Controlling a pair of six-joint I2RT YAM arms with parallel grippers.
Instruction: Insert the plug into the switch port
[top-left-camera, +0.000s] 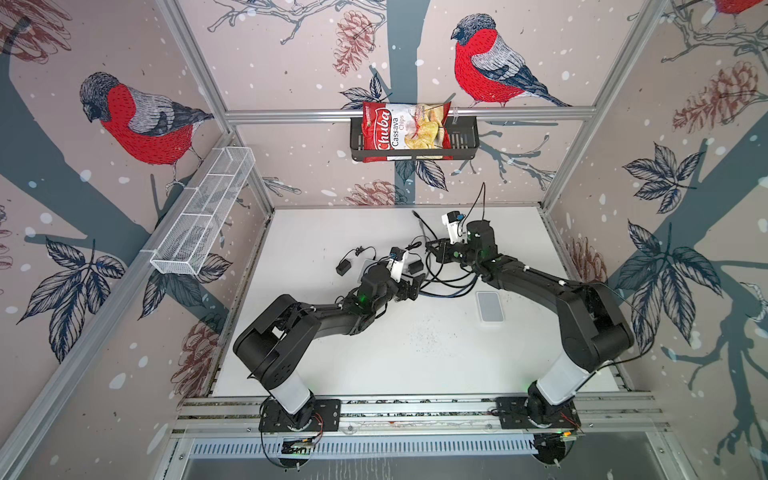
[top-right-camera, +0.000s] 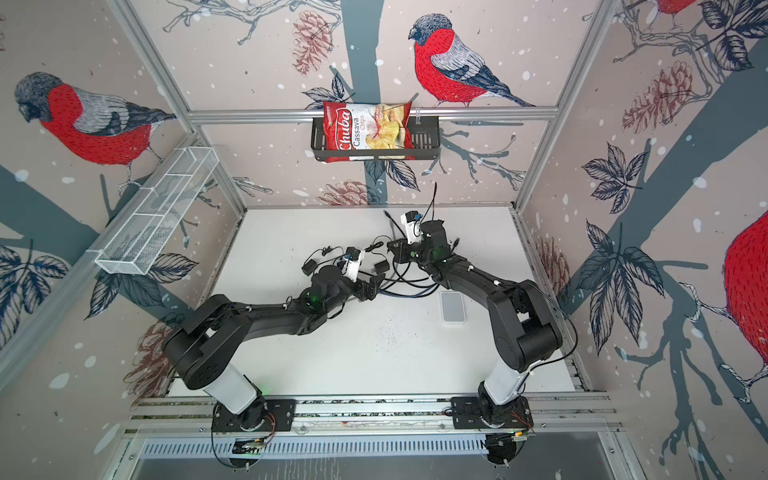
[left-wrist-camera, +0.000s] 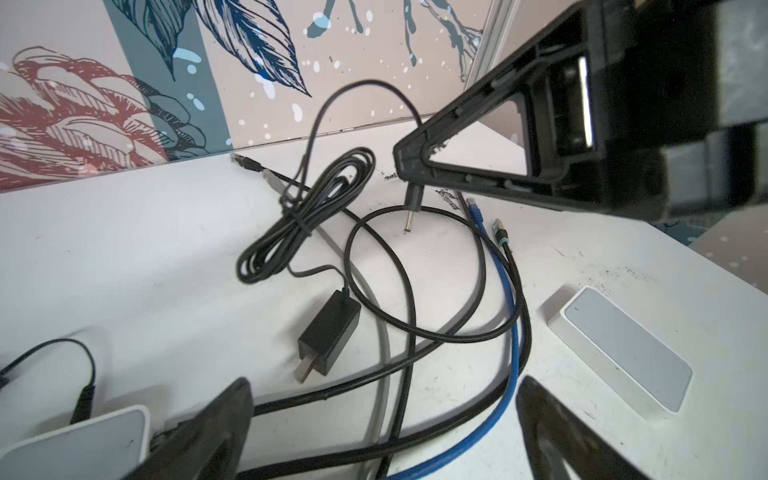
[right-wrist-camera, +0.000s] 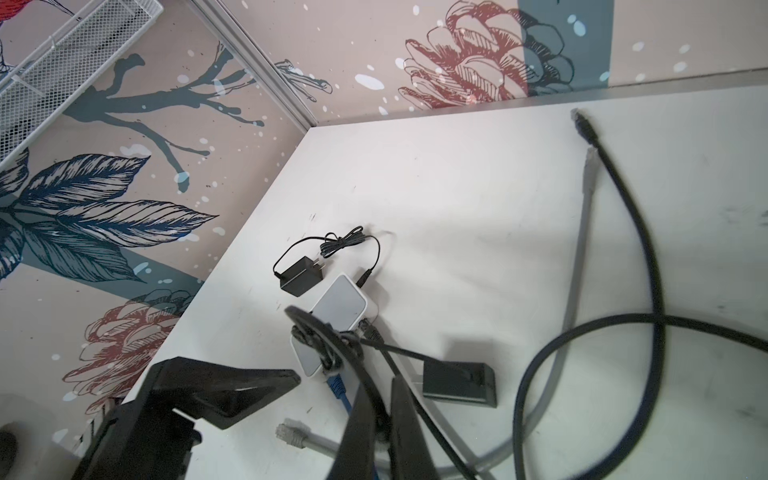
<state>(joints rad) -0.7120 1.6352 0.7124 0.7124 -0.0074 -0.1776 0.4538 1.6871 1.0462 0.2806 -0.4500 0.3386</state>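
My right gripper (top-left-camera: 430, 249) is shut on the plug (left-wrist-camera: 409, 208), a small black barrel plug that points down at the table below the fingertips in the left wrist view. In the right wrist view its jaws (right-wrist-camera: 382, 386) pinch the plug's black cord. That cord runs to a black power adapter (left-wrist-camera: 328, 336) lying flat. My left gripper (left-wrist-camera: 386, 395) is open above loose cables with nothing between its fingers. It hovers to the left of a free white switch (top-left-camera: 490, 306). A second white switch (right-wrist-camera: 340, 303), with cables plugged in, lies by the left arm's wrist.
Blue (left-wrist-camera: 515, 332), grey (right-wrist-camera: 579, 257) and black (right-wrist-camera: 648, 257) network cables loop over the table's middle. Another black adapter (right-wrist-camera: 297, 276) lies beyond the far switch. A white wire basket (top-left-camera: 203, 216) hangs on the left wall and a chips bag (top-left-camera: 405, 131) sits in the back basket.
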